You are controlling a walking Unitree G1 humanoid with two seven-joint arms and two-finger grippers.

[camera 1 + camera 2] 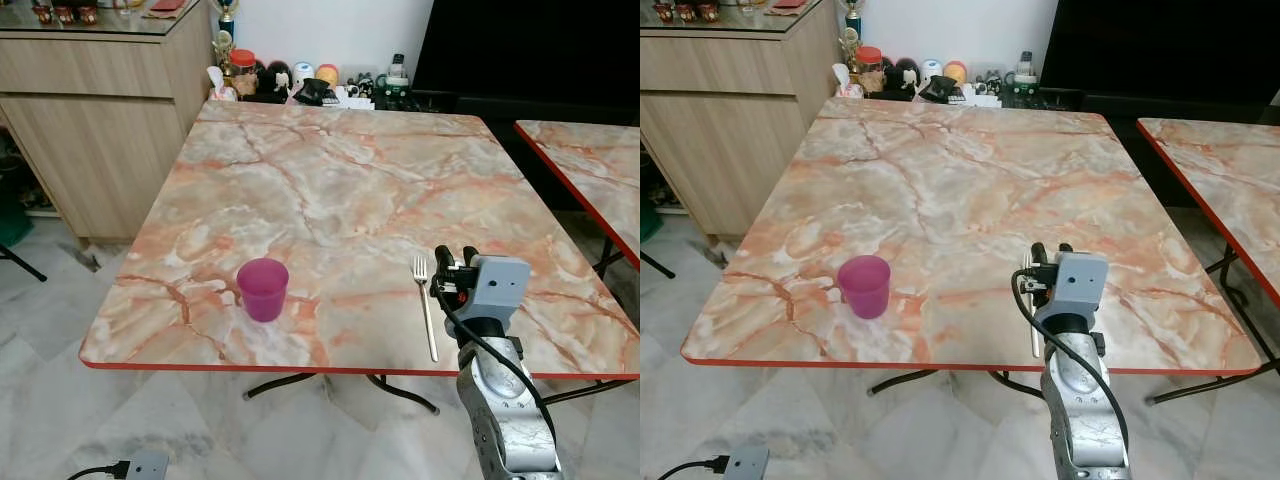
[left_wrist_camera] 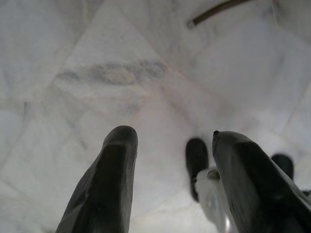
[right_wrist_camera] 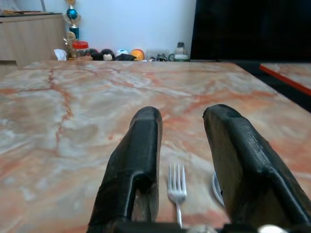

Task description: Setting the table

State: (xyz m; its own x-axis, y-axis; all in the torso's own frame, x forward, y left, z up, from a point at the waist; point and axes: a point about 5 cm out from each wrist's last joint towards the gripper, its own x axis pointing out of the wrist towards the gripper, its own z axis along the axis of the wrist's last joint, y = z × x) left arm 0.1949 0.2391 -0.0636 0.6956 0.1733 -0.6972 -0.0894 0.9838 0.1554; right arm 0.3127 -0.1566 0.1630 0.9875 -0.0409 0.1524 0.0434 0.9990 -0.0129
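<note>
Left eye view first: the marble-pattern worktop (image 1: 330,190) already has two bits of a place setting on it. A purple cup (image 1: 263,289) stands upright near the front edge, and a fork (image 1: 426,305) lies flat well off to its right, tines pointing away from the robot, handle toward the front edge. The right gripper (image 1: 458,262) sits just beside the fork at the tine end, above the worktop. Down in the corner the left arm hangs idle by the floor. At the far end of the worktop there's a bunch of clutter (image 1: 300,82) against the wall, and a wooden cabinet (image 1: 95,110) stands to the left.

Right eye view: same scene, but here the right arm hides most of the fork, so only a sliver pokes out beside the wrist.

Left wrist view: the left gripper (image 2: 170,165) points at pale floor tiles (image 2: 97,73), jaws spread, nothing between them.

Right wrist view: the right jaws are spread apart and empty, the fork lying on the worktop right below the gap. There's also a rounded metal edge (image 3: 216,187) just beside the fork, half hidden by one finger; could be a spoon, can't really tell.

So my read: cup and fork are down, but no plate or knife anywhere on the worktop, so it looks partway done at best.
</note>
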